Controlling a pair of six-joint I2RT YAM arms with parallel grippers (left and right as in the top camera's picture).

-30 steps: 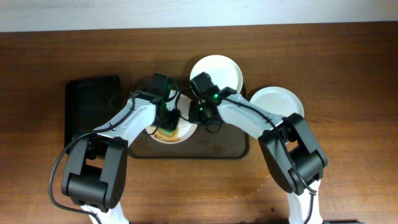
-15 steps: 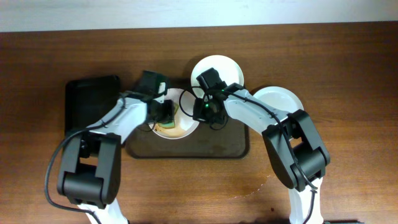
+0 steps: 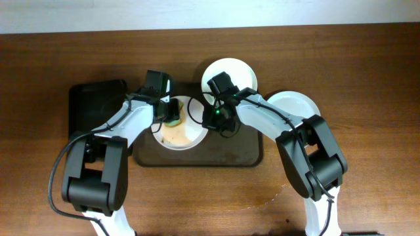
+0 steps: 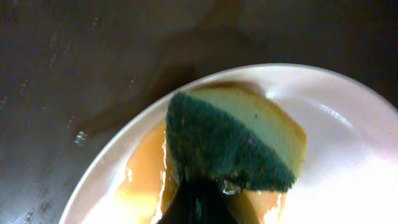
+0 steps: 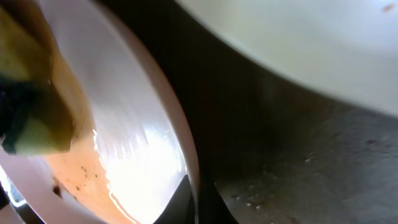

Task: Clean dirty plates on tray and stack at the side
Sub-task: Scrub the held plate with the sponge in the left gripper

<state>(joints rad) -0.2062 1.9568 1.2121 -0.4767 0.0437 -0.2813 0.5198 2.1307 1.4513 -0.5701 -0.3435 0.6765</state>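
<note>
A dirty white plate [image 3: 187, 134] with an orange-brown sauce smear sits on the dark brown tray [image 3: 226, 154]. My left gripper [image 3: 168, 115] is shut on a green-and-yellow sponge [image 3: 172, 122] and presses it onto the plate's upper left part. The left wrist view shows the sponge [image 4: 233, 140] on the saucy plate [image 4: 348, 124]. My right gripper [image 3: 211, 119] is shut on the plate's right rim [image 5: 186, 155]. A second plate [image 3: 236, 72] lies at the tray's far edge. A third plate [image 3: 295, 108] lies on the table right of the tray.
A smaller black tray [image 3: 95, 111] lies left of the brown tray. Both arms meet over the tray's middle. The wooden table [image 3: 367, 78] stretches to the right and front.
My left gripper has dragged the sponge from the plate's near part up to its far left part. The plate has shifted slightly with the right gripper still on its rim.
</note>
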